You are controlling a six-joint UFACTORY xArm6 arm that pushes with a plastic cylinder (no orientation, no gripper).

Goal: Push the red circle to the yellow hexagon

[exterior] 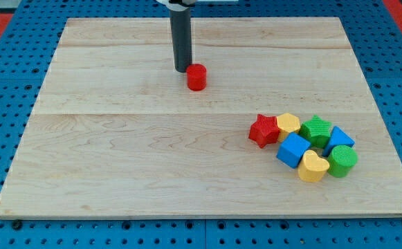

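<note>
You have eight blocks on the worktop [117,166]: two red, two yellow, two blue, two green. One red circle [196,77] stands alone; the other seven sit bunched together well toward the view's lower right of it. In that bunch, the red star [263,130] lies nearest the circle, the yellow hexagon [288,124] touches the star's right side, then a green star [316,128], a blue cube [294,149], a yellow heart [313,167], a green cylinder [342,161] and a blue block [340,139] (shape unclear to me).

The circle sits in the upper middle of the worktop, well clear of every edge, with bare wood between it and the bunch. The bunch lies nearer the view's right edge.

The circle is a short, upright, bright red cylinder. My tip [183,70] rests just beside its upper-left, touching or nearly so. There is no pincer on this arm, only the rod.
</note>
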